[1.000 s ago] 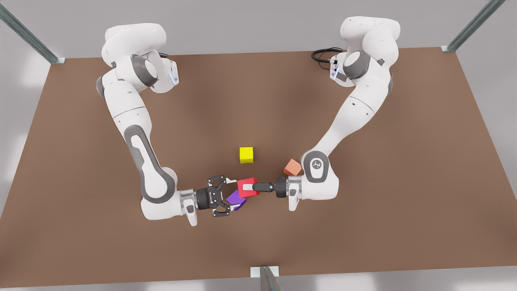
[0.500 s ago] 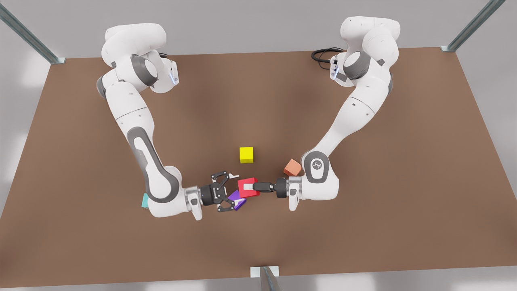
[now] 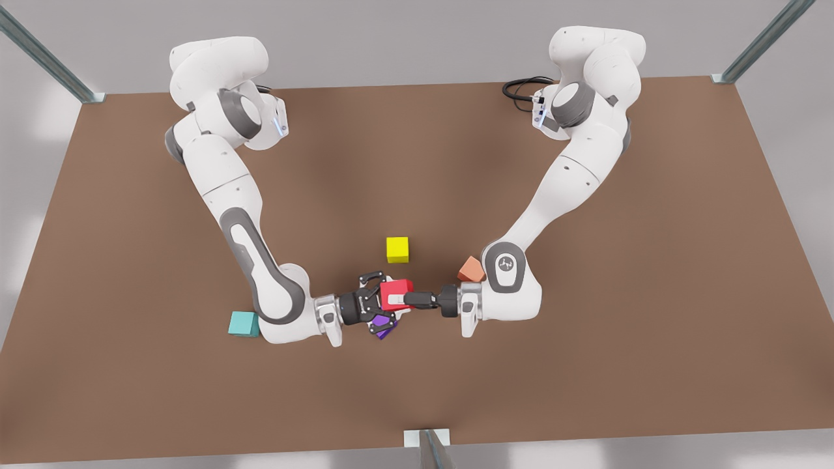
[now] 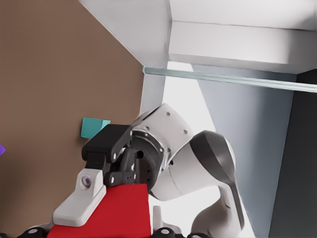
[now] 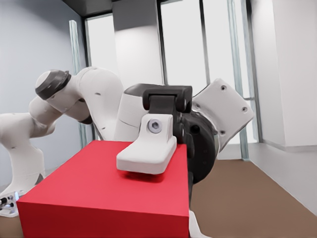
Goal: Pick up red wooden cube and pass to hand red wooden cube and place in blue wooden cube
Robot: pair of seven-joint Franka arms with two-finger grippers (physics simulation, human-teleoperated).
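Looks like mid hand-off. Red cube [image 3: 392, 287] up in the air over the table [image 3: 586, 358], pinched by the left gripper [image 3: 399, 298], the plain one reaching in from the front view's right. Clamped top and bottom, with a pale pad [image 5: 146, 153] lying flat on the upper face in the right wrist view. Probably held that way on purpose: keeps the side faces bare for the other arm to take. Only the end nearer the left arm sits between those jaws, and the rest pokes out past the tips.

Right gripper [image 3: 381, 301], the linked one from the front view's left, pushed right up to that free end, so the cube's end sits in its mouth. Can't tell whether clamped yet or just around it. Hanging directly over a purple cube [image 3: 386, 333], which lies on the table below and isn't part of the job.

Reason for the pass seems obvious enough: blue cube [image 3: 244, 324] lies on the table at the front view's left, just beside the right arm's wrist and well apart from the red one, so much handier for that arm.

Yellow cube [image 3: 397, 249] sits farther back, clear of everything. Salmon cube [image 3: 470, 269] is just beside the left arm's wrist.

Worth making sure the right side really has hold before the left lets go, otherwise a drop straight onto the purple one
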